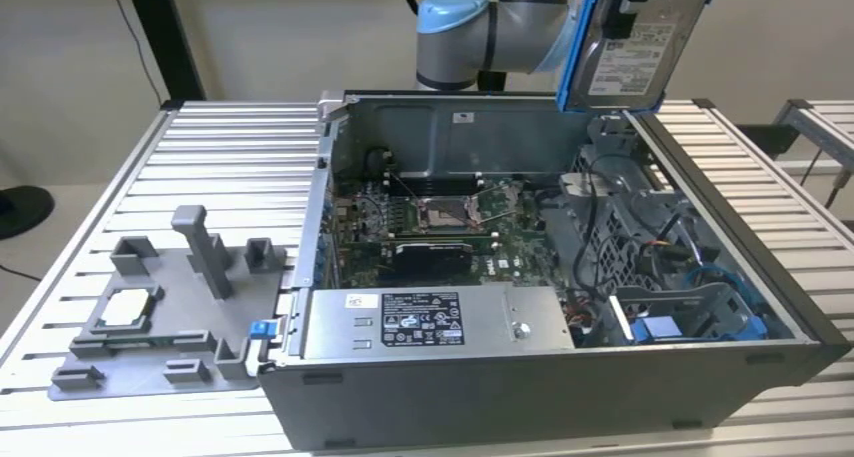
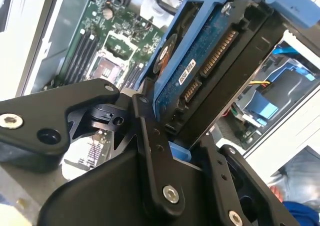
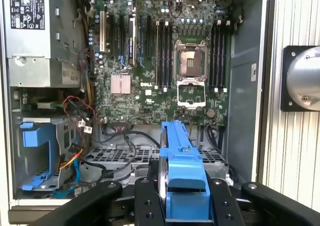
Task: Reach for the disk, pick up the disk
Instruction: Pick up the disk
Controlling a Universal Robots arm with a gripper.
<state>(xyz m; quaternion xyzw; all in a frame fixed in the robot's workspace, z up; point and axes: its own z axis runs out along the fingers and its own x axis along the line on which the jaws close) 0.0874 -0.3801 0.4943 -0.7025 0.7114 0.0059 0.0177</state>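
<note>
The disk (image 1: 643, 45), a silver-grey drive with a white label and a blue carrier frame, hangs upright above the far right corner of the open computer case (image 1: 534, 397). My gripper (image 2: 175, 131) is shut on it. In the second wrist view the black fingers (image 2: 150, 136) press against both faces of the disk (image 2: 210, 60), whose circuit board and connector face the camera. The first wrist view shows the disk (image 3: 182, 171) edge-on between the two fingers, above the case interior. The arm (image 1: 461, 27) comes in from behind the case.
Inside the case are the motherboard (image 1: 441, 212), a grey labelled power supply box (image 1: 427, 322) and blue drive bay parts (image 1: 681, 322). On the slatted table at the exterior view's left, a grey plastic fixture (image 1: 174, 317) holds a small white-topped chip (image 1: 127, 305).
</note>
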